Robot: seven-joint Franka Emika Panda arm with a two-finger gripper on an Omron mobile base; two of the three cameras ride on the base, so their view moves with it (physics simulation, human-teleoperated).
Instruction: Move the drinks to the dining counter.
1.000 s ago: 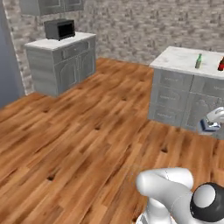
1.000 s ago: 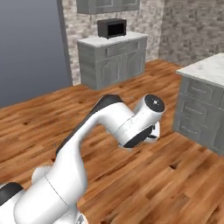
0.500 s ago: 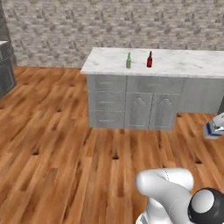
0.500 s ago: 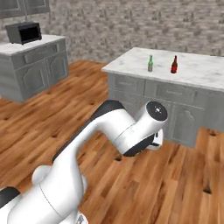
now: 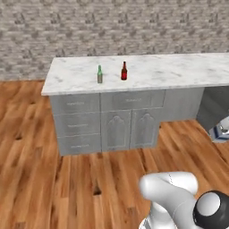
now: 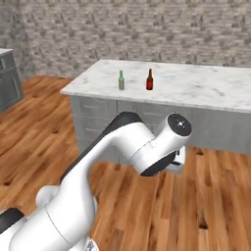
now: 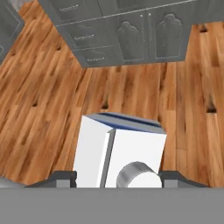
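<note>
A blue-and-white milk carton (image 7: 118, 153) fills the lower hand view, upright between my gripper's (image 7: 119, 177) two fingers, which press on its sides. In the left base view the gripper (image 5: 219, 129) and the carton (image 5: 222, 134) hang at the far right edge, high above the floor. The dining counter (image 5: 170, 71), a white veined marble slab on grey drawer fronts, stands ahead. On it stand a green glass bottle (image 5: 99, 74) and, just to its right, a red-brown beer bottle (image 5: 124, 71). The right base view shows the counter (image 6: 211, 90), green bottle (image 6: 121, 80) and beer bottle (image 6: 149, 80) beyond my arm.
Wooden floor (image 5: 53, 179) lies between the base and the counter's grey drawers and cabinet doors (image 5: 116, 125). A grey brick wall (image 5: 112, 27) runs behind the counter. Another grey cabinet (image 6: 7, 81) shows at the left edge of the right base view.
The base has swung round and driven, so the whole scene shifted: the counter with the two bottles now sits centred and closer. The carton stays in my gripper.
</note>
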